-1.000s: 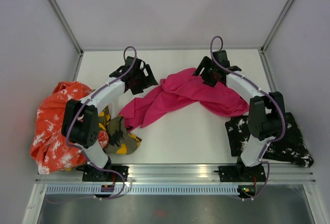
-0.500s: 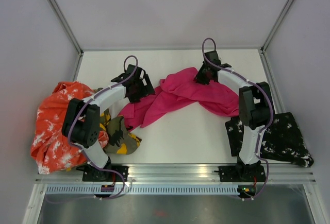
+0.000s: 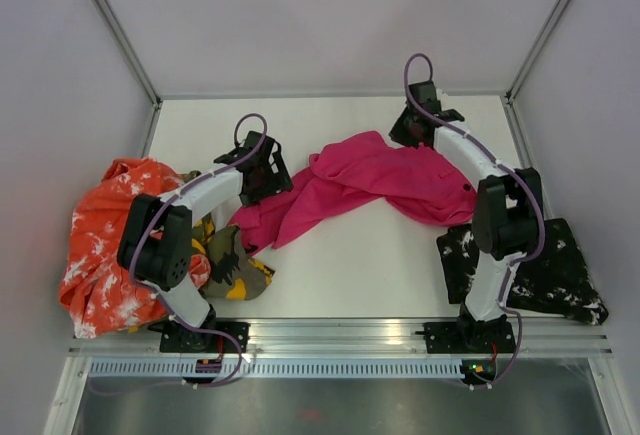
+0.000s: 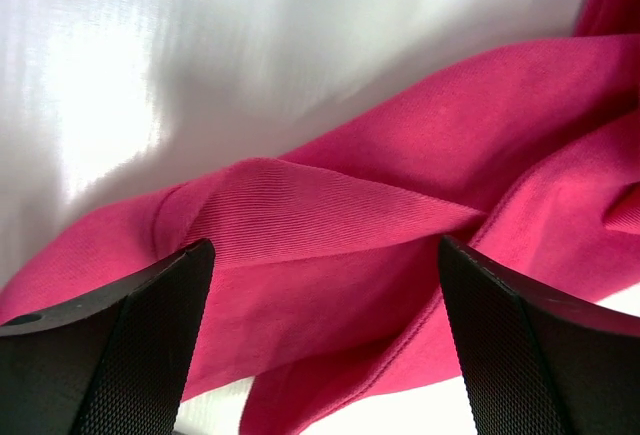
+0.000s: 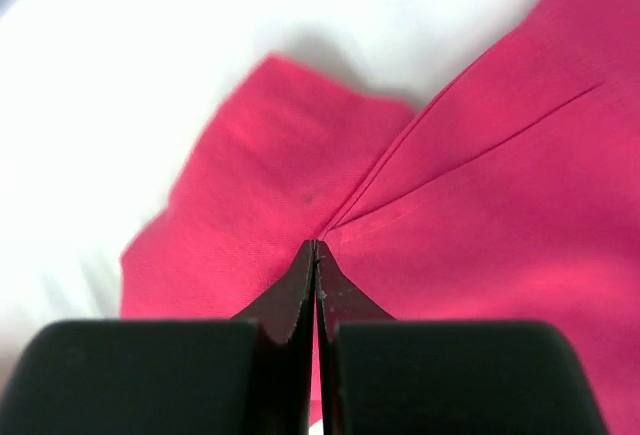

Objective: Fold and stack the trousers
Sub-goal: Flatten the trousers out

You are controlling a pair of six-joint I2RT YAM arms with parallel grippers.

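Top external view showed the pink trousers (image 3: 370,180) lying crumpled across the middle of the table (image 3: 350,265). At their back edge the right gripper (image 5: 316,255) had its fingers pressed together on a pinch of the cloth. The left gripper (image 4: 325,247) hung spread wide over the left end, gripping nothing. An orange pair (image 3: 100,245) and a camouflage pair (image 3: 235,265) lay left, a black pair (image 3: 555,270) right.

No text, label, brand or number can be read anywhere, though the right wrist view is blurred.
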